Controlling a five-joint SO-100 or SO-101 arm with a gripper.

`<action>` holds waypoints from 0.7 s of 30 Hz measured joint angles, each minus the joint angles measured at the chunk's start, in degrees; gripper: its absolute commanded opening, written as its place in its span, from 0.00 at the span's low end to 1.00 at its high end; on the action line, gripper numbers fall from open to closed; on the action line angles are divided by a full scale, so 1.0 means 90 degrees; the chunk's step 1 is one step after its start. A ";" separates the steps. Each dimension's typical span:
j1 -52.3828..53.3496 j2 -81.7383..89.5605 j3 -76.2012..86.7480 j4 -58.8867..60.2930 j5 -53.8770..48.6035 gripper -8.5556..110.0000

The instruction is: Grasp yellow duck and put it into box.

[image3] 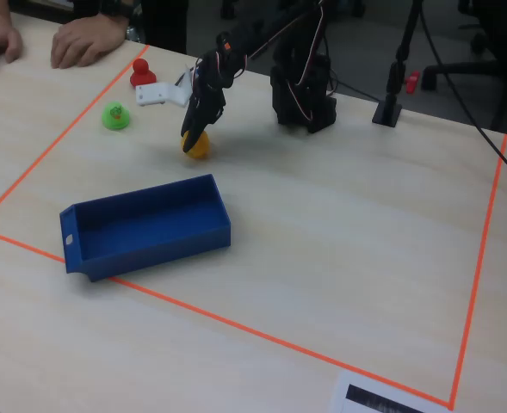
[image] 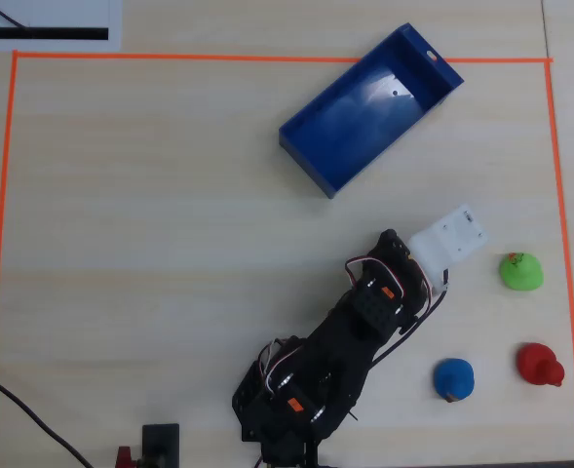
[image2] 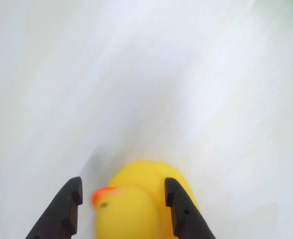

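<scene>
- Claw [image2: 121,196]: in wrist view both black fingers [image2: 66,206] straddle the yellow duck [image2: 136,201], one each side of it. Right-hand finger in that view overlaps the duck body; left one sits just beside the orange beak w/ a thin gap. Can't tell if it's actually clamped or just parted round the duck.
- Fixed view: gripper [image3: 193,133] points down onto the yellow duck [image3: 197,144], which sits on the tabletop [image3: 348,232] beneath the tips.
- Overhead view: duck not visible, hidden under the arm [image: 364,322] and its white wrist piece [image: 449,237].
- Duck spot: inside the orange tape border [image3: 262,334], towards the edge where the arm base stands, between the box and the other ducks; apart from the box.
- Box [image: 369,107]: blue, long, low walls, lies diagonal near the top edge of the taped area in overhead view, towards the top right corner. Nothing seen inside in overhead or fixed view [image3: 145,228].
- Green duck [image: 520,271]: near right tape line in overhead view, just beside the white wrist piece, not touching.
- Red duck [image: 540,365] and blue duck [image: 453,379]: towards bottom right corner in overhead view, apart from each other.
- Fixed view: green duck [image3: 114,115] and red duck [image3: 142,72] near the tape on the far left; blue one hidden.
- Two hands [image3: 85,39] rest on the tabletop outside the tape, far left corner in fixed view.
</scene>
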 measured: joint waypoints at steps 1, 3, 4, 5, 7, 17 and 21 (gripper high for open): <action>0.0029 -0.0029 0.0039 -0.0049 -0.0059 0.26; 0.0078 -0.0039 0.0137 -0.0186 -0.0176 0.26; 0.0098 -0.0059 0.0186 -0.0273 -0.0244 0.26; 0.0117 -0.0059 0.0234 -0.0352 -0.0313 0.26; 0.0156 -0.0107 0.0283 -0.0488 -0.0430 0.23; 0.0186 -0.0371 -0.0078 0.0049 -0.0859 0.07; 0.0176 -0.0625 -0.0508 0.0449 -0.0645 0.07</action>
